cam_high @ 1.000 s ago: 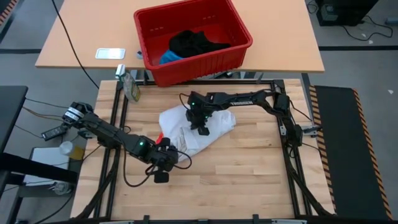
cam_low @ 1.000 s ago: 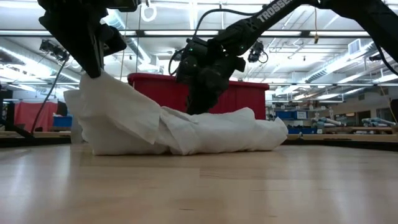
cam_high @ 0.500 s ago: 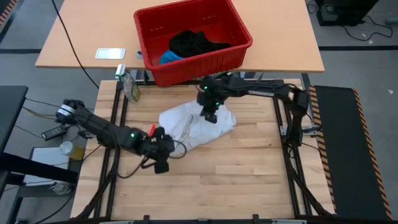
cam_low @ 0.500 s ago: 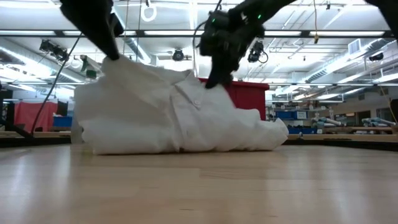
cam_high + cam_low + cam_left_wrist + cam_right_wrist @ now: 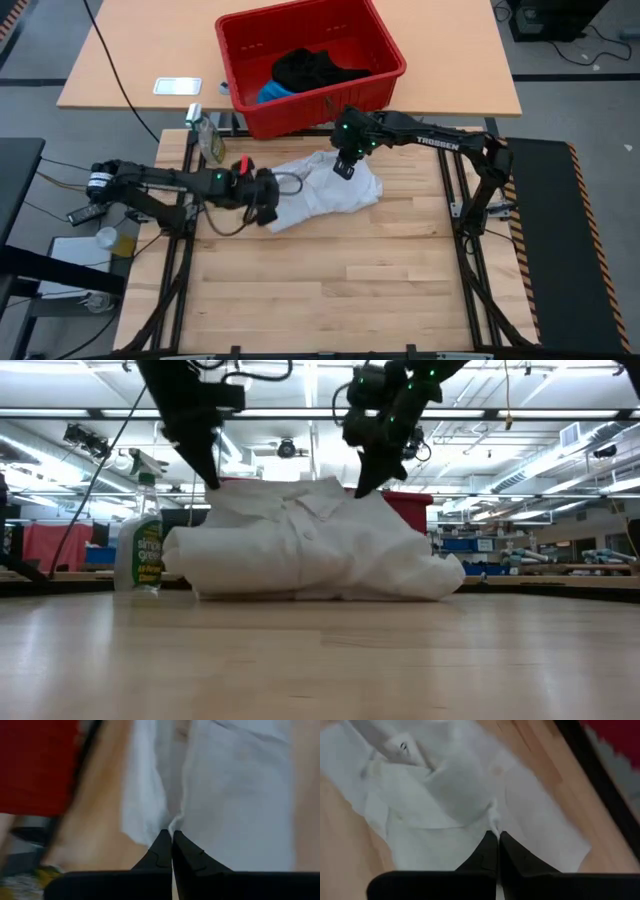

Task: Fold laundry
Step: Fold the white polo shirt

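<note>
Wooden bench (image 5: 350, 290) in a big workshop with ceiling strip lights. Left gripper (image 5: 172, 836) has its fingers pinched tight on a fold of the white garment (image 5: 325, 190), and the right gripper (image 5: 497, 837) is clamped on it too. Between them the white garment hangs bunched near the bench's back edge. Just past that edge sits the red basket (image 5: 385, 75), holding the black garment (image 5: 315, 68) and the blue garment (image 5: 272, 92). Only the high view shows what's inside; the low view only catches its red wall, plus a spray bottle (image 5: 146, 545) by the back-left corner. The front half of the bench is bare wood.
</note>
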